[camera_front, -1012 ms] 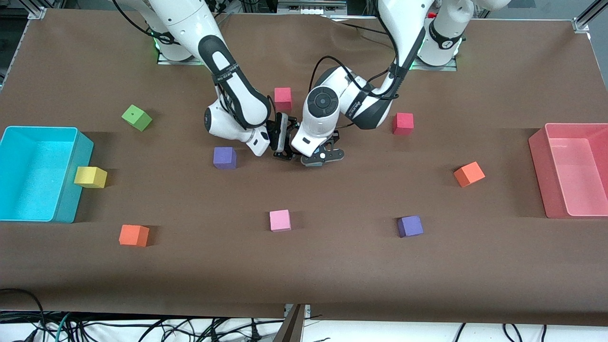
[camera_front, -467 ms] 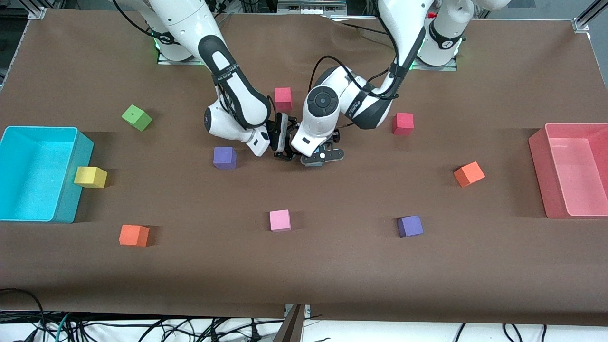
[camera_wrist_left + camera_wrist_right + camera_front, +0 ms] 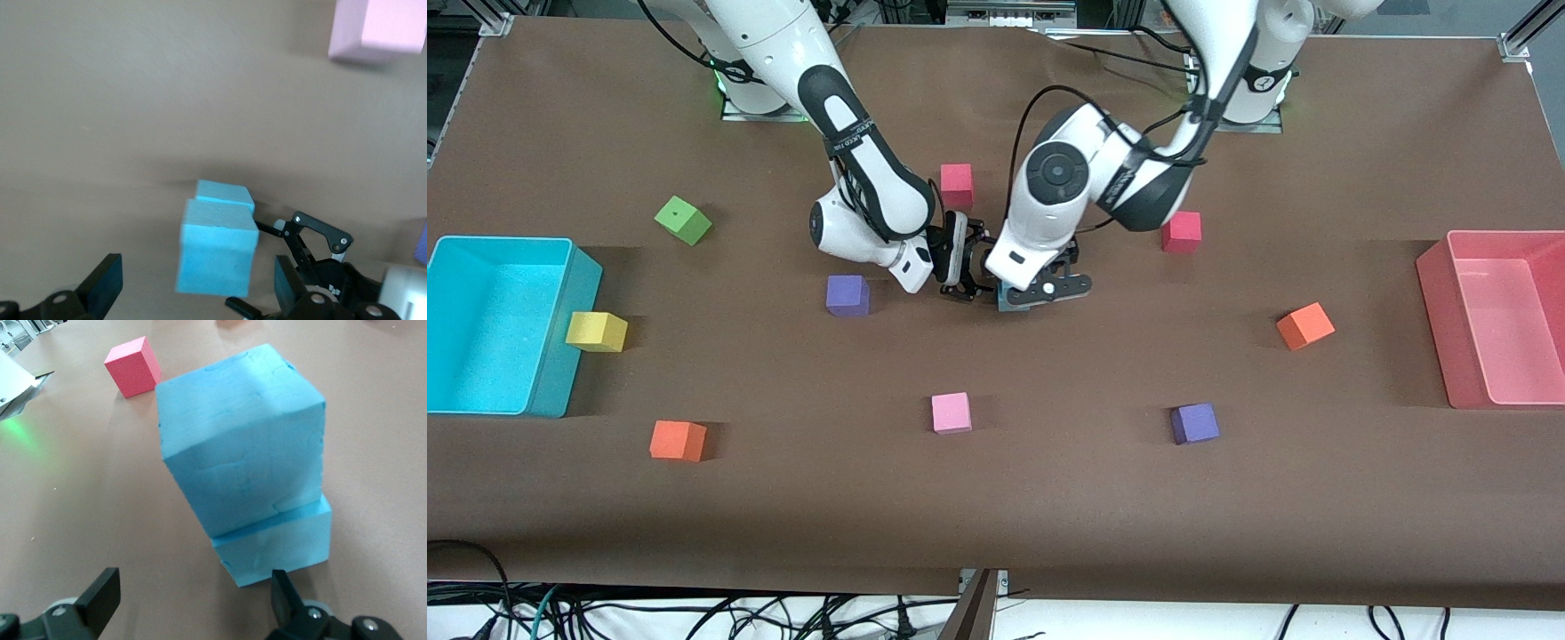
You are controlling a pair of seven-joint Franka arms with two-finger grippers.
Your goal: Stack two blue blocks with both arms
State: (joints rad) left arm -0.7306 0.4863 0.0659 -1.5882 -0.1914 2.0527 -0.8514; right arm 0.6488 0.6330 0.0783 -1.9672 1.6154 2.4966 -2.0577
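Two blue blocks (image 3: 217, 257) are sitting stacked mid-table, top one (image 3: 241, 450) skewed a bit on the lower (image 3: 280, 543), touching. Left gripper (image 3: 193, 290) is hanging right over the stack, fingers apart, block between them w/ gaps both sides, nothing gripped. Right gripper (image 3: 190, 600) is sitting low just beside the stack, fingers apart too. Judging: stack done; next = both lifting straight off w/o nudging. Blocks are matte foam cubes, dented faces, prob. light & easy to tip.

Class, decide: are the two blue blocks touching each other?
Touching. In the right wrist view the upper blue block sits directly on the lower blue block, slightly offset, with no gap between them.
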